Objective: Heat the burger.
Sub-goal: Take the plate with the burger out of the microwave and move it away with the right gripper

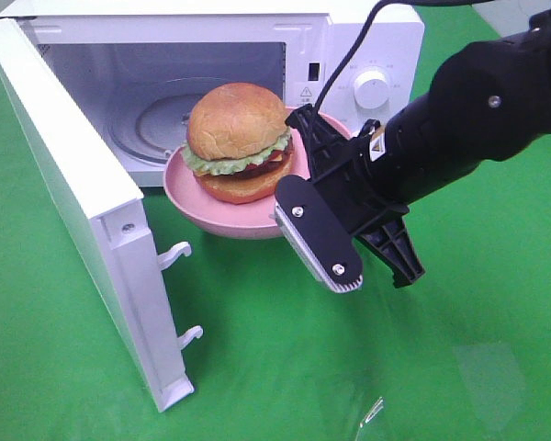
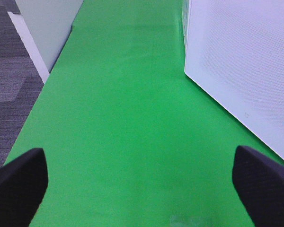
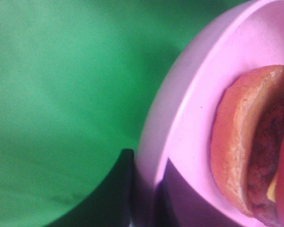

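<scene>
The burger (image 1: 237,138), with a golden-brown bun, green lettuce and a dark patty, sits on a pink plate (image 1: 188,188) held at the mouth of the open microwave (image 1: 367,37). My right gripper (image 1: 298,170) is shut on the plate's right rim. The right wrist view shows the plate (image 3: 189,118) and burger (image 3: 246,142) up close, with the gripper (image 3: 149,203) clamping the rim between dark fingers (image 3: 125,189). My left gripper (image 2: 139,189) is open over bare green cloth, with nothing between its fingers (image 2: 16,184). It does not show in the exterior high view.
The microwave's door (image 1: 83,202) stands swung open toward the front left, latch hooks facing right. A glass turntable (image 1: 151,119) lies inside the cavity. The microwave's open white door is beside the left gripper. Green cloth (image 1: 275,367) covers the table.
</scene>
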